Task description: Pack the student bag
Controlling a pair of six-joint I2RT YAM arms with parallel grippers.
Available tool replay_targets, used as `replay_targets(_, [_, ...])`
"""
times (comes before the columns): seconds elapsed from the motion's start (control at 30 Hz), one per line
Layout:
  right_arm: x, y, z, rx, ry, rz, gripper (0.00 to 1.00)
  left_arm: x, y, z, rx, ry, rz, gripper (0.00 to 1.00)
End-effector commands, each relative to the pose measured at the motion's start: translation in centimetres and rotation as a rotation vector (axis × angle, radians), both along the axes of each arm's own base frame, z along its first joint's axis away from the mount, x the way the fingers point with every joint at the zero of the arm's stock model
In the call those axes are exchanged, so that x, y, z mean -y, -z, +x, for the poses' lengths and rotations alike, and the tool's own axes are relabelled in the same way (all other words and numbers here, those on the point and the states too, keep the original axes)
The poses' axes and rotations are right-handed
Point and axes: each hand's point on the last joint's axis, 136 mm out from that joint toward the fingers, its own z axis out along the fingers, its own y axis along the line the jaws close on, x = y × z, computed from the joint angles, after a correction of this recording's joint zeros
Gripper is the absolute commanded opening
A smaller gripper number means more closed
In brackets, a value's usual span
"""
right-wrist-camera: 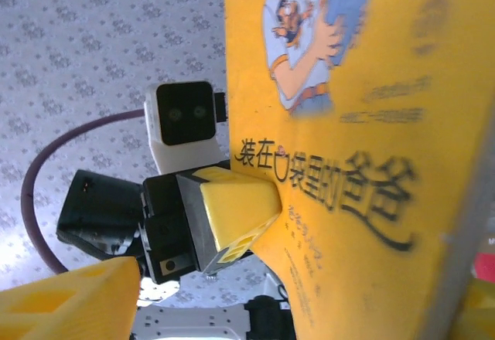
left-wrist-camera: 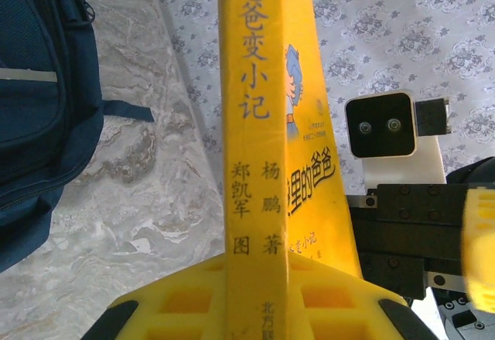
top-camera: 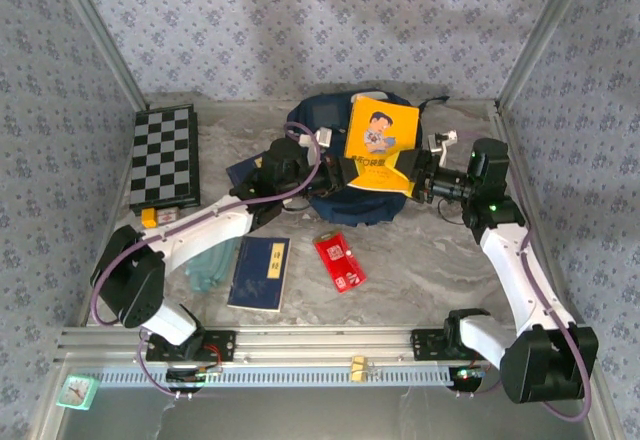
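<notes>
Woven navy cloth, matt, on the student bag [left-wrist-camera: 31,85], with a pale woven stripe. Glossy printed card on the yellow book [top-camera: 382,140], smooth, catching light. Moulded yellow plastic, matt, cut into open cells, on the fingers [left-wrist-camera: 178,301] of the left gripper [left-wrist-camera: 255,294]. Smooth marble-look top on the table [top-camera: 430,250]. Brushed metal along the front rail [top-camera: 300,342]. Shiny red wrapper on the packet [top-camera: 340,262]; matt blue paper cover on the booklet [top-camera: 260,272].

Far left a chessboard [top-camera: 165,156], yellow cartoon-cover book [top-camera: 381,132] held up in the middle, blue booklet [top-camera: 260,273] — red packet [top-camera: 340,261] near it
</notes>
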Motion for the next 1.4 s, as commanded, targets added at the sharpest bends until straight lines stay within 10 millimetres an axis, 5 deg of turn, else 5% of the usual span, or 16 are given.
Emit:
replay_targets(0.0, [-0.2, -1.5, -0.1, 0.068, -0.006, -0.022, 0.61, -1.1, -3.2, -0.2, 0.112, -0.017, -0.025, 0.0])
replay_targets(0.4, [0.2, 0.5, 0.7, 0.044, 0.016, -0.115, 0.0, -1.4, -0.9, -0.7, 0.083, -0.011, 0.028, 0.0])
replay_targets(0.6, [1.7, 1.0, 0.5, 0.013, 0.054, -0.201, 0.0, -2.9, 0.8, -1.2, 0.161, 0.006, 0.18, 0.39])
replay_targets(0.7, [3.8, 2.7, -0.1, -0.065, 0.11, -0.325, 0.0, -4.6, 2.6, -0.7, 0.253, 0.002, 0.381, 0.49])
replay_targets(0.97, [8.9, 6.4, -1.6, -0.25, 0.274, -0.353, 0.0, -5.1, 7.9, 1.3, 0.496, 0.211, 0.808, 0.62])
replay_targets(1.37, [12.8, 8.4, -2.1, -0.34, 0.394, -0.303, 0.0, -2.1, 14.4, 5.6, 0.555, 0.417, 1.03, 0.66])
